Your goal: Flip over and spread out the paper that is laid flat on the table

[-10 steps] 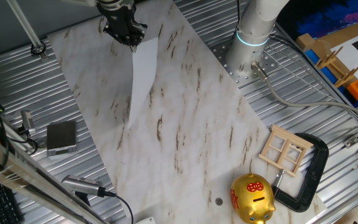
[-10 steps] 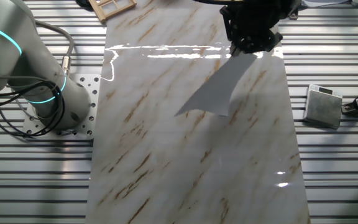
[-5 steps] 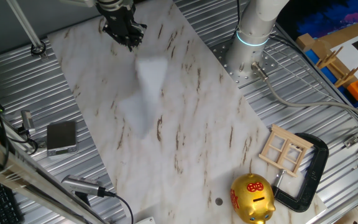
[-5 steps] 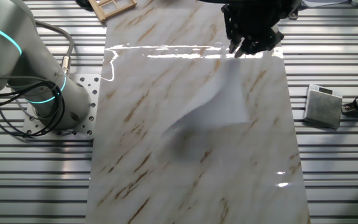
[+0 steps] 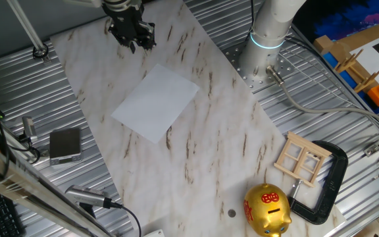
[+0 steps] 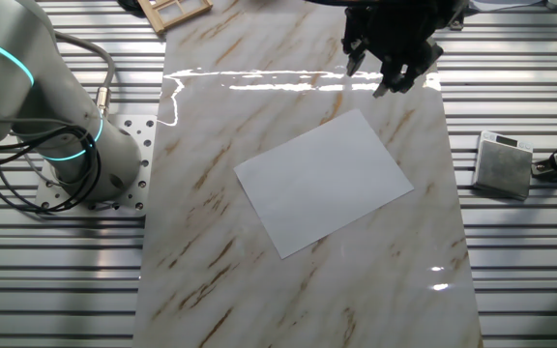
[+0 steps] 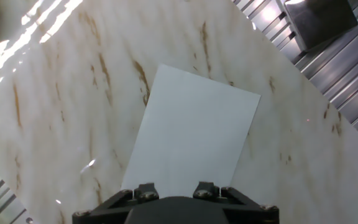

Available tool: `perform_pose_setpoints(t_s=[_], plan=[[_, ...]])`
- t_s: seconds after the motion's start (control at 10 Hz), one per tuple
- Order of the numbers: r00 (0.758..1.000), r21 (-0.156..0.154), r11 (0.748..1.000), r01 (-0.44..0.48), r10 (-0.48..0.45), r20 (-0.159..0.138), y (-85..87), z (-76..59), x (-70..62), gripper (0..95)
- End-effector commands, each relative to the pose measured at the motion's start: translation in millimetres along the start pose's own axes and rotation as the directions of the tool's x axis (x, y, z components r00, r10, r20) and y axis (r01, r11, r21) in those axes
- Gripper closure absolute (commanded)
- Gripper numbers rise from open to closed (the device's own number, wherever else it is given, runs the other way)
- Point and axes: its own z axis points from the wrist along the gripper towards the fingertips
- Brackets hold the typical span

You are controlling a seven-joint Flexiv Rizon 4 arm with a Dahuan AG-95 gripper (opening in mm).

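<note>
I see the paper (image 5: 155,103) lying flat and spread on the marble surface (image 5: 209,151); my gripper (image 5: 132,39) hovers above its far corner, jaws open, holding nothing; I judge only retreat remains

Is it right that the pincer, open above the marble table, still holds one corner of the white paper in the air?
Not quite. The pincer is open above the table, but it holds nothing. The paper lies flat and spread out on the table, apart from the fingers. Both fixed views show this; the hand view shows the whole sheet lying below.
</note>
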Motion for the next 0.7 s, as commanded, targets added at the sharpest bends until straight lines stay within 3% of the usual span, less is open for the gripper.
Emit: perform_pose_setpoints(t_s=[0.1,0.2,0.7], plan=[[1.0,-0.001,1.0,0.001,-0.001,-0.003,-0.2,-0.1,-0.1,76.0],[1.0,-0.001,1.0,0.0,0.0,-0.003,-0.2,-0.1,-0.1,95.0],[0.999,-0.004,0.999,-0.042,0.042,0.004,-0.2,-0.1,-0.1,95.0]])
